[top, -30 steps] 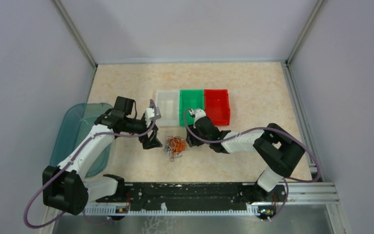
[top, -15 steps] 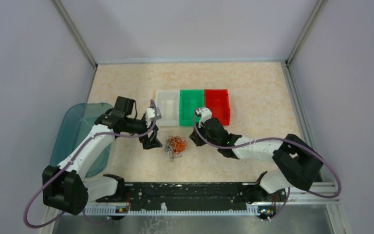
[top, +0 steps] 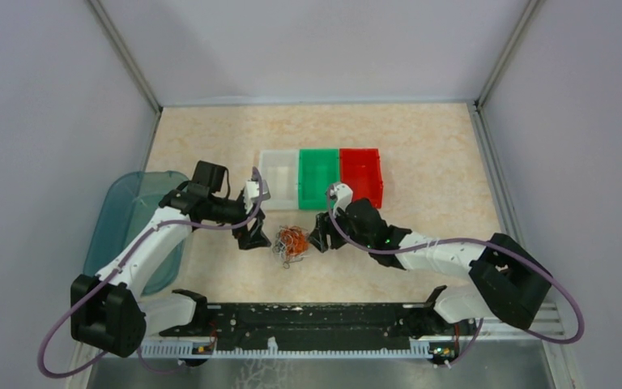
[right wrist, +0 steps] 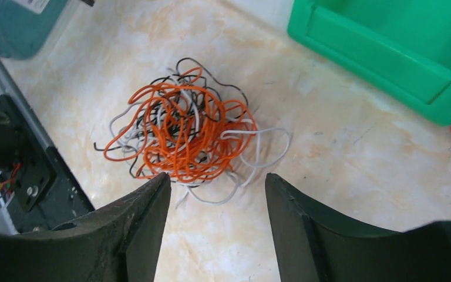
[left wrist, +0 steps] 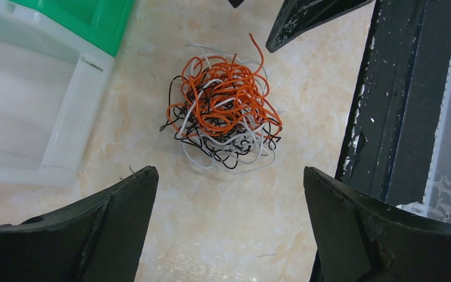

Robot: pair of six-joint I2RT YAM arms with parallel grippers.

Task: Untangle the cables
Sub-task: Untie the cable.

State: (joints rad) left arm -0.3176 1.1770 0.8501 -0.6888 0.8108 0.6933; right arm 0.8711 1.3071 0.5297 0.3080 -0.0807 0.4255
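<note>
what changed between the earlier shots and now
The right arm swung its elbow outward to the right and toward the near edge, and the right gripper came back and slightly left, up against the right side of the cables. Its jaws stand open, holding nothing. The left gripper, the tangle and the bins stayed put.

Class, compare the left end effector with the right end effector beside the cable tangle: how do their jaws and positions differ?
The left end effector gapes wider than the right end effector. The left sits left of the cables, the right opposite. The right's tips straddle the tangle's edge; the left's stop just short. Both are open, holding nothing.
</note>
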